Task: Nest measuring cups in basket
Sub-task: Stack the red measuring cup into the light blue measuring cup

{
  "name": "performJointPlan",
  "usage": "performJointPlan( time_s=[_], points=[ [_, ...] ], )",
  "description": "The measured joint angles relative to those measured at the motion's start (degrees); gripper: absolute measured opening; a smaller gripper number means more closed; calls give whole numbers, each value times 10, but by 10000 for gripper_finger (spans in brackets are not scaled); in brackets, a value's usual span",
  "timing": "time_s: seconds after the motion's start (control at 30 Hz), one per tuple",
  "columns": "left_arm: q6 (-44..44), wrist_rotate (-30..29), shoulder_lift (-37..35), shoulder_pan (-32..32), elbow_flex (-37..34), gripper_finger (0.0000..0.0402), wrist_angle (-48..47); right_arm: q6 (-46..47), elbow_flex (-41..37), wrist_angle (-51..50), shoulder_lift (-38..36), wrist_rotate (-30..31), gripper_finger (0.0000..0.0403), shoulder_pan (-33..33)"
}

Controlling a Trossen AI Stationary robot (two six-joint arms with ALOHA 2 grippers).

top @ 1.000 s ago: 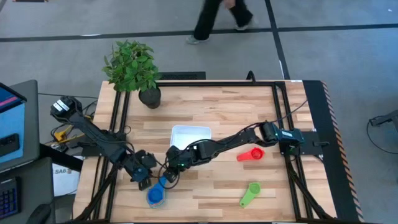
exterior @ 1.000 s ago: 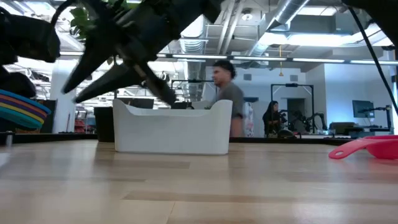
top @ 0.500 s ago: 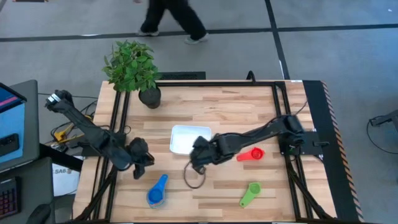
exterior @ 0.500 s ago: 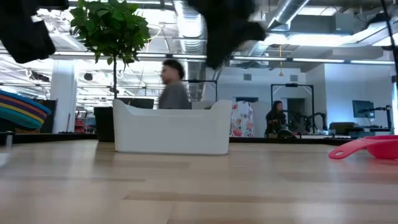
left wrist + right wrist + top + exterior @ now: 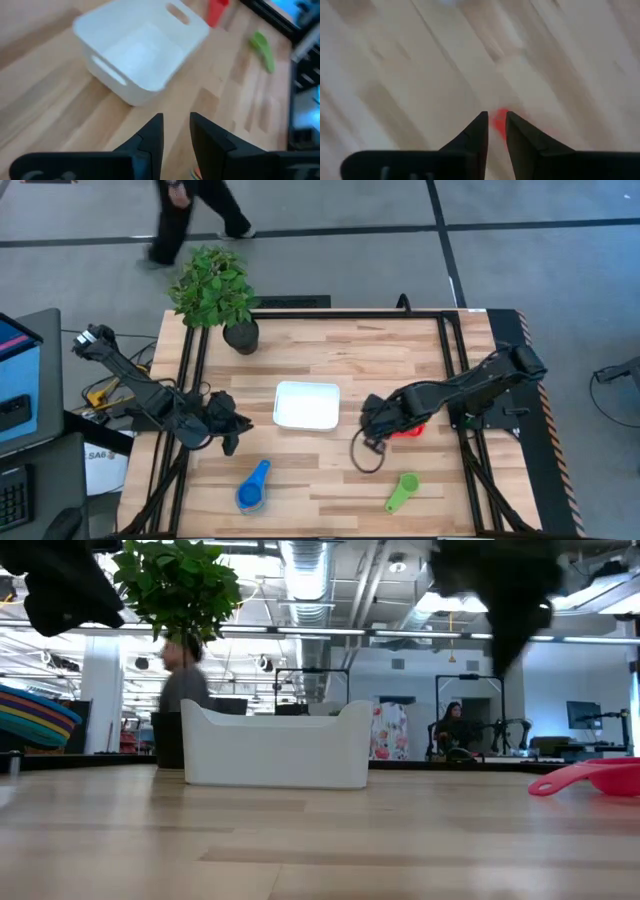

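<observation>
Right claw (image 5: 372, 423) now beside red cup (image 5: 408, 430)

Left tool (image 5: 228, 430) low by the left edge, right tool (image 5: 372, 420) mid-table, both narrowly parted, empty.

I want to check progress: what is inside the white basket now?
The white basket looks empty; the left wrist view shows its bare floor. The near corner behind its wall is hidden.

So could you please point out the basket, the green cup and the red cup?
basket (image 5: 282, 416): high view, left rim.
green cup (image 5: 407, 483): high view, bowl.
red cup (image 5: 600, 775): low view, bowl wall.
</observation>
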Motion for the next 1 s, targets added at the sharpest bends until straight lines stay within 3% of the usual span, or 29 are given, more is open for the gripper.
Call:
performJointPlan(
  time_s=[0.27, 0.57, 0.77, 1.0],
  points=[
    [-43, -46, 36, 28, 0, 82, 14, -237, -142, -3, -74, -106, 146, -61],
    [-113, -40, 108, 66, 0, 82, 65, -548, -196, -12, -47, -114, 154, -104],
    [-156, -42, 150, 78, 0, 82, 86, -633, -211, 16, -21, -116, 129, -132],
    [-176, -42, 157, 90, 5, 82, 84, -637, -212, 35, -14, -150, 75, -154]
  ],
)
